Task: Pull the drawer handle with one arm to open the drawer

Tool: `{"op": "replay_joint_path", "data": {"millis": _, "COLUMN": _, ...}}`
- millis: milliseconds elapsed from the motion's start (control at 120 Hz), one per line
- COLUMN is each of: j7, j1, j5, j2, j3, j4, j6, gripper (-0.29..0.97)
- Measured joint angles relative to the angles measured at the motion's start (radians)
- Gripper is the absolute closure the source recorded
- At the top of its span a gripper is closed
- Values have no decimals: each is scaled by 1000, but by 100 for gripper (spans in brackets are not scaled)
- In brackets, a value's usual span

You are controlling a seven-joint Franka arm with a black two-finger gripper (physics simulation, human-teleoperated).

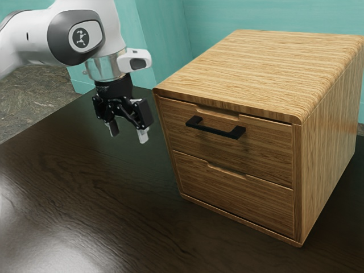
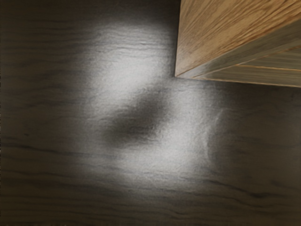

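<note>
A wooden cabinet [image 1: 267, 74] with two drawers stands on the dark table at the exterior view's right. Its upper drawer [image 1: 227, 142] carries a black bar handle [image 1: 215, 128] and sits flush with the front. The lower drawer [image 1: 233, 190] has no handle that I can see. My gripper [image 1: 128, 132] hangs open above the table, to the left of the cabinet's front corner, at about the handle's height and apart from it. Nothing is between its fingers. In the wrist view a corner of the cabinet [image 2: 235, 37] lies beside the hand.
The dark wooden table [image 1: 85, 216] stretches in front of the cabinet and under the hand. A stone-patterned surface [image 1: 28, 96] lies at the exterior view's far left. A teal wall [image 1: 227, 17] stands behind.
</note>
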Motion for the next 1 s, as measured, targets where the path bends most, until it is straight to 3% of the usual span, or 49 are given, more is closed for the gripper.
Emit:
{"op": "replay_joint_path", "data": {"millis": 267, "j7": 3, "j1": 38, "j5": -44, "j2": -8, "j3": 1, "j4": 50, "j6": -17, "gripper": 0}}
{"op": "replay_joint_path", "data": {"millis": 325, "j7": 33, "j1": 50, "j5": -53, "j2": -88, "j3": -13, "j4": 175, "j6": -46, "gripper": 0}}
{"op": "replay_joint_path", "data": {"millis": 392, "j7": 158, "j1": 88, "j5": -81, "j2": -194, "j3": -79, "j4": 214, "j6": -65, "gripper": 0}}
{"op": "replay_joint_path", "data": {"millis": 425, "j7": 220, "j1": 43, "j5": -93, "j2": -237, "j3": -100, "j4": 180, "j6": -78, "gripper": 0}}
{"op": "replay_joint_path", "data": {"millis": 483, "j7": 322, "j1": -141, "j5": -97, "j2": -383, "j3": -115, "j4": -5, "j6": -66, "gripper": 0}}
{"op": "replay_joint_path", "data": {"millis": 550, "j7": 434, "j1": -245, "j5": -100, "j2": -473, "j3": -120, "j4": -131, "j6": -33, "gripper": 0}}
{"op": "replay_joint_path", "data": {"millis": 700, "j7": 642, "j1": -287, "j5": -128, "j2": -408, "j3": -127, "j4": -164, "j6": 38, "gripper": 0}}
{"op": "replay_joint_path", "data": {"millis": 850, "j7": 799, "j1": -298, "j5": -23, "j2": -342, "j3": -193, "j4": -141, "j6": 83, "gripper": 0}}
{"op": "replay_joint_path", "data": {"millis": 1000, "j7": 922, "j1": -305, "j5": 14, "j2": -319, "j3": -198, "j4": -151, "j6": 61, "gripper": 0}}
